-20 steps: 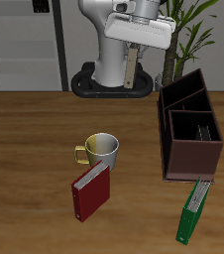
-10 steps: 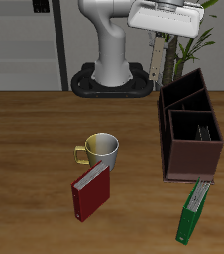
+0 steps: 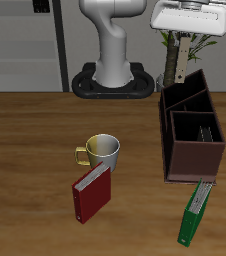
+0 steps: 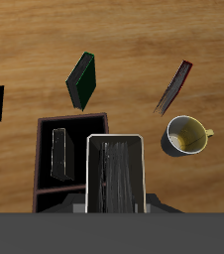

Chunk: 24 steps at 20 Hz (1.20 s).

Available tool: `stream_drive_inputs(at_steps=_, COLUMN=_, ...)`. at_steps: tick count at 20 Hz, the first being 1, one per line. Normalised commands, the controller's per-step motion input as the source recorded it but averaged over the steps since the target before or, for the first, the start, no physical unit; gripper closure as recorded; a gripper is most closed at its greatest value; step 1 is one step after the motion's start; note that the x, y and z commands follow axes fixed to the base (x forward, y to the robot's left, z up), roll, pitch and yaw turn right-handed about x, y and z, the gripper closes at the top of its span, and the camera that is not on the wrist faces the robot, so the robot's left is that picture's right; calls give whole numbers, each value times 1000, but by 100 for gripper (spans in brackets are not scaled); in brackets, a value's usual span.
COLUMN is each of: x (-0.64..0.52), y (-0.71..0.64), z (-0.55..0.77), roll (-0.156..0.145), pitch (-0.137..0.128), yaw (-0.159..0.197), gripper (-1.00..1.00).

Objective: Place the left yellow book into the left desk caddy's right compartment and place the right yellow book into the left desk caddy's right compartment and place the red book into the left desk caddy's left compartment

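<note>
My gripper (image 3: 182, 40) hangs high over the far end of the left desk caddy (image 3: 193, 150), shut on one yellow book (image 3: 178, 62) that dangles upright below it. In the wrist view this held book (image 4: 116, 174) covers part of the caddy (image 4: 43, 149). The other yellow book (image 4: 57, 156) stands on edge inside one compartment; I cannot tell which of the two books is which. The red book (image 3: 92, 192) lies on the table near the front edge, just in front of a mug, and also shows in the wrist view (image 4: 174, 86).
A grey mug with a yellow handle (image 3: 101, 151) stands beside the red book. A long green book (image 3: 195, 212) lies at the caddy's near end. A potted plant (image 3: 195, 25) rises behind the caddy, close to my gripper.
My gripper has carried the yellow book sideways from in front of the robot's base to above the caddy's far end, rising a little. Nothing on the table moved.
</note>
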Motion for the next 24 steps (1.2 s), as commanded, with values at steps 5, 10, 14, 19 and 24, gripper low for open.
stream_drive_inputs(at_steps=5, x=142, y=118, z=91, roll=20, pitch=-22, yaw=0, gripper=100)
stream_drive_inputs(at_steps=10, x=221, y=41, z=-45, roll=-6, pitch=30, yaw=-17, gripper=100)
stream_drive_inputs(at_steps=14, x=250, y=301, z=-4, roll=61, pitch=-14, yaw=25, gripper=100)
stream_drive_inputs(at_steps=19, x=154, y=167, z=64, roll=50, pitch=-34, yaw=20, gripper=100)
stream_drive_inputs(at_steps=24, x=216, y=90, z=-84, roll=37, pitch=26, yaw=-4, gripper=100)
